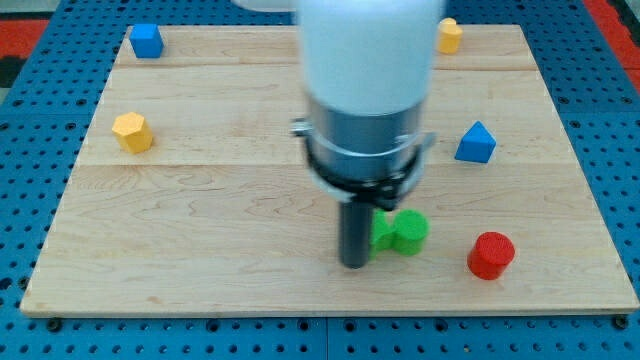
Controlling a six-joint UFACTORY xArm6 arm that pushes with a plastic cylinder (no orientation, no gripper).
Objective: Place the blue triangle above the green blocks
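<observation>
The blue triangle (476,142) lies at the view's right on the wooden board (200,230). The green blocks (400,231) sit together at the lower middle right, partly hidden by my rod; their shapes are hard to make out. My tip (353,264) rests on the board right at the left side of the green blocks, seemingly touching them. The blue triangle is up and to the right of the green blocks and well apart from my tip.
A red cylinder (491,255) stands at the lower right. A blue cube (147,41) is at the top left, a yellow hexagonal block (132,131) at the left, and another yellow block (450,35) at the top right. The arm's large white body hides the upper middle.
</observation>
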